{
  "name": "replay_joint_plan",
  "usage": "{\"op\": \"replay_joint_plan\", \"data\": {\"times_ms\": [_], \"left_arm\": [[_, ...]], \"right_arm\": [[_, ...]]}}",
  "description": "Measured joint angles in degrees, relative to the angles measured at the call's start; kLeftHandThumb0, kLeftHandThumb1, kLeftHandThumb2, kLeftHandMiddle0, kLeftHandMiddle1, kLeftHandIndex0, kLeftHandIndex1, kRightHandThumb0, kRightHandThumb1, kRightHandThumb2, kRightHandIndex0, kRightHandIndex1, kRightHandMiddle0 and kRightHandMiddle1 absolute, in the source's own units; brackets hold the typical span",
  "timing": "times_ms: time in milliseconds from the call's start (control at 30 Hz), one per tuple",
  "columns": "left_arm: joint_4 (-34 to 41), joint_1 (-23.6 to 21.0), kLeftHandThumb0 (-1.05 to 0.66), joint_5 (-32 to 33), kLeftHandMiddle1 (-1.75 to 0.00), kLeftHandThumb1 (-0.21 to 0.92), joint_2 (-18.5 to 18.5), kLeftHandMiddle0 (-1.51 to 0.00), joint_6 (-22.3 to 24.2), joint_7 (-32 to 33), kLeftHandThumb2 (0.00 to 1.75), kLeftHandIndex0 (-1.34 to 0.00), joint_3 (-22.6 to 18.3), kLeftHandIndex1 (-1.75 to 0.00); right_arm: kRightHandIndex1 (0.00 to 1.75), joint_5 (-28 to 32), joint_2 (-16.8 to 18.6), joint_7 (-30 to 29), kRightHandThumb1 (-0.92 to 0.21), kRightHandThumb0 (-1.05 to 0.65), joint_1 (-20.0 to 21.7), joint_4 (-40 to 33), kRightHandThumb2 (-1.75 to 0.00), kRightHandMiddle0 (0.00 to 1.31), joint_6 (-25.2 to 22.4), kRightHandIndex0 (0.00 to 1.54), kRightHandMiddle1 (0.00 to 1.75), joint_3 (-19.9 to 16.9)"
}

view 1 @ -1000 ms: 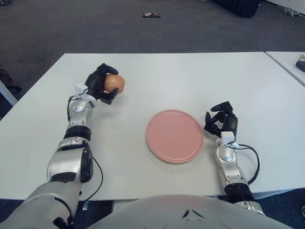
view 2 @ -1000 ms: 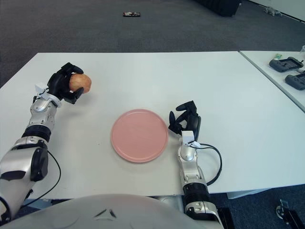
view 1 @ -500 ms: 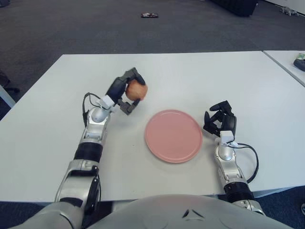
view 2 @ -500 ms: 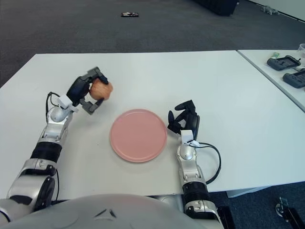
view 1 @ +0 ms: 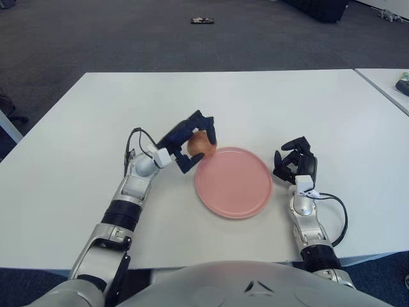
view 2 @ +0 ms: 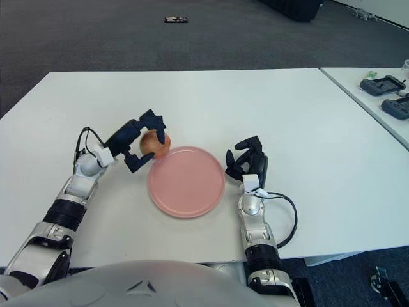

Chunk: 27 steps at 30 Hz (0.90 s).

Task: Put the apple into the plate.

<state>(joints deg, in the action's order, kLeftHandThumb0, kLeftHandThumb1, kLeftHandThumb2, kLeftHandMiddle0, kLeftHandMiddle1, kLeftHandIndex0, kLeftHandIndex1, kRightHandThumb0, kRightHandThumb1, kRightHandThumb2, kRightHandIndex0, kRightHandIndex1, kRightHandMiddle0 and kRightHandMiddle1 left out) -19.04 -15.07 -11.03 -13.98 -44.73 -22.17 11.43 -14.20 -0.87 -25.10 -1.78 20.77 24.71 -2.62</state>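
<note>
My left hand (view 1: pixel 190 142) is shut on a reddish-yellow apple (view 1: pixel 202 144) and holds it just above the table at the far-left rim of the pink plate (view 1: pixel 234 182). The apple (view 2: pixel 155 143) is partly hidden by the dark fingers. The plate holds nothing and sits at the middle front of the white table (view 1: pixel 268 102). My right hand (view 1: pixel 295 162) is parked on the table just right of the plate, fingers curled, holding nothing.
A second white table (view 2: pixel 377 102) stands at the right with dark devices (view 2: pixel 382 85) on it. A small dark object (view 1: pixel 202 20) lies on the grey carpet beyond the table. A cable (view 1: pixel 335 211) loops beside my right forearm.
My left hand has carried the apple from the table's left part rightward and nearer, down to the plate's left rim. The right hand has not moved.
</note>
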Motion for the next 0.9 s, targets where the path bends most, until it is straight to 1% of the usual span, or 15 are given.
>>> {"op": "replay_joint_plan", "data": {"times_ms": [133, 367, 533, 733, 867, 900], "left_arm": [[-1.53, -0.02, 0.0, -3.93, -1.57, -0.11, -0.23, -0.99, -5.03, 0.6, 1.74, -0.7, 2.44, -1.75], [-2.71, -0.74, 0.0, -17.19, -1.58, -0.08, -1.62, -0.97, -11.84, 7.18, 1.72, -0.68, 4.4, -1.75], [-2.67, -2.15, 0.0, -23.67, -1.6, -0.06, -2.89, -0.95, -13.26, 11.4, 1.7, -0.66, 5.29, -1.75], [-2.37, -2.99, 0.0, -28.23, -1.62, -0.03, -3.0, -0.92, -13.22, 15.52, 1.67, -0.64, 7.75, -1.75], [-2.87, -2.98, 0.0, -31.12, -1.63, -0.03, -2.86, -0.91, -14.34, 19.13, 1.67, -0.64, 9.39, -1.75], [-2.98, -2.98, 0.0, -31.93, -1.66, -0.04, -2.86, -0.91, -14.51, 20.08, 1.7, -0.64, 9.66, -1.75]], "right_arm": [[1.75, 0.03, 0.05, 0.07, -0.52, -0.42, -0.58, -0.63, -1.07, 0.45, -0.44, 0.8, 1.75, -0.09], [1.75, 0.07, 0.06, 0.22, -0.52, -0.42, -0.73, -0.68, -1.07, 0.45, 0.13, 0.81, 1.75, -0.07], [1.75, 0.07, 0.01, 0.59, -0.51, -0.42, -0.74, -0.56, -1.08, 0.46, 0.25, 0.8, 1.75, -0.05], [1.75, 0.07, -0.08, 0.61, -0.51, -0.42, -0.69, -0.2, -1.09, 0.46, 0.45, 0.79, 1.75, -0.04], [1.75, 0.06, -0.08, 0.6, -0.51, -0.42, -0.7, -0.27, -1.08, 0.46, 0.45, 0.79, 1.75, 0.03], [1.75, 0.05, -0.08, 0.6, -0.51, -0.42, -0.72, -0.39, -1.08, 0.46, 0.43, 0.79, 1.75, 0.03]]}}
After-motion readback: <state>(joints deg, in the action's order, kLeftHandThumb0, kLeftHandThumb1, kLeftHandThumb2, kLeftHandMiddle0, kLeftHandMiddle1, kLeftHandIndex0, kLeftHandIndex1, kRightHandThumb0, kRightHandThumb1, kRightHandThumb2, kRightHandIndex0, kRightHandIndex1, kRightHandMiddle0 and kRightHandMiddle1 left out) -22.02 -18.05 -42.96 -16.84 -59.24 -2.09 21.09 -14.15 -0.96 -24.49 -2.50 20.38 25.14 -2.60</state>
